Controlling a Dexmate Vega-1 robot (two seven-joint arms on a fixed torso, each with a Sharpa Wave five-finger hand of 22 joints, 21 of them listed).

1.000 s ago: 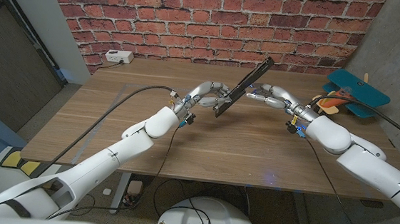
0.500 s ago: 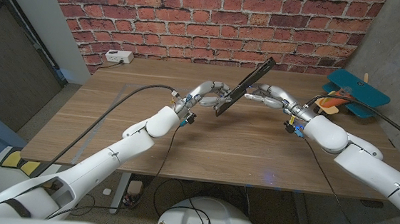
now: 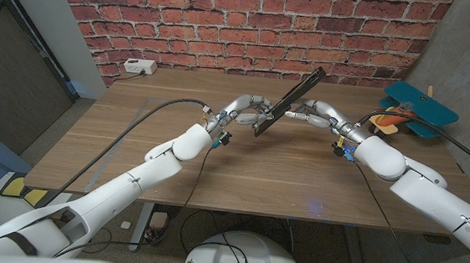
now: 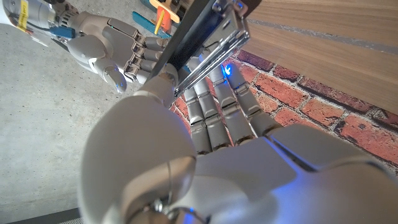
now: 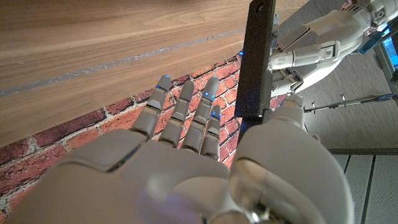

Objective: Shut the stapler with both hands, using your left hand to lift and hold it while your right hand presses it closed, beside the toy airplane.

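Note:
My left hand (image 3: 243, 112) holds the black stapler (image 3: 288, 100) up off the wooden table (image 3: 166, 155), tilted with its far end high. In the left wrist view my left hand (image 4: 211, 118) pinches the stapler (image 4: 196, 28) between thumb and fingers, and its metal magazine (image 4: 214, 53) stands a little apart from the black arm. My right hand (image 3: 317, 114) is close beside the stapler on its right, fingers stretched out and holding nothing. Its thumb (image 5: 289, 124) lies next to the stapler (image 5: 258, 56). The teal and orange toy airplane (image 3: 413, 108) sits at the table's right edge.
A white power box (image 3: 139, 66) sits at the back left of the table by the brick wall (image 3: 227, 22). A black cable (image 3: 148, 120) runs along my left arm. Bare wood lies in front of both hands.
My right hand and forearm have edged slightly left, closer to the stapler. The left hand and stapler stay where they were.

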